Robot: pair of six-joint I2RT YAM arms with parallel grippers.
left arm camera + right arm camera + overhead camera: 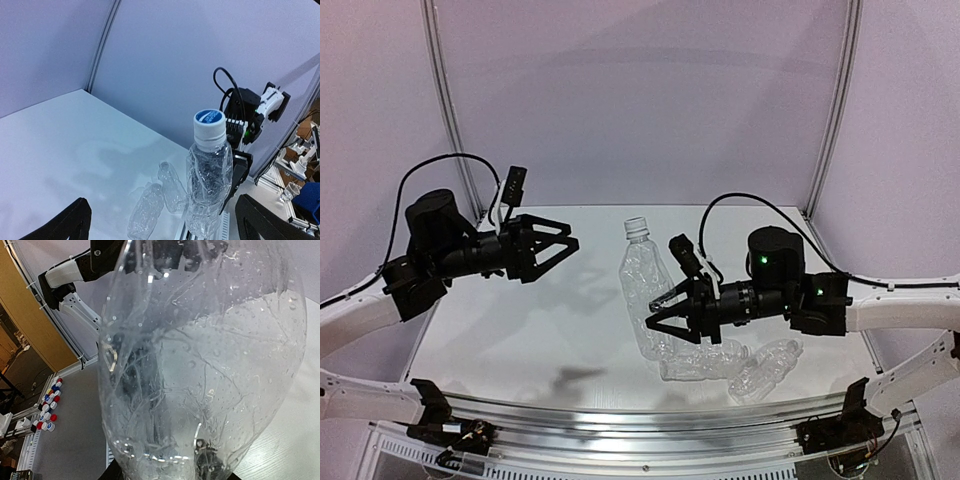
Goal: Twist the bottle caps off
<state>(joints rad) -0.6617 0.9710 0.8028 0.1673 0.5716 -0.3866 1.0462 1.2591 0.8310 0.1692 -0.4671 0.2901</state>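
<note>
Bottle (640, 275) — near upright, cap (636, 226) up

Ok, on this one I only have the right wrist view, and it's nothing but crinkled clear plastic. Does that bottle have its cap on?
Observer: Yes. The left wrist view shows the held bottle with a cap on its neck, white with a blue top.
Operator: Where is the left gripper?
Observer: In the top view the left gripper is open in the air, off to the left of the bottle, touching nothing.
Operator: Anything else on the table?
Observer: Yes, two more bottles lie on their sides on the table, just below the right gripper.
</note>
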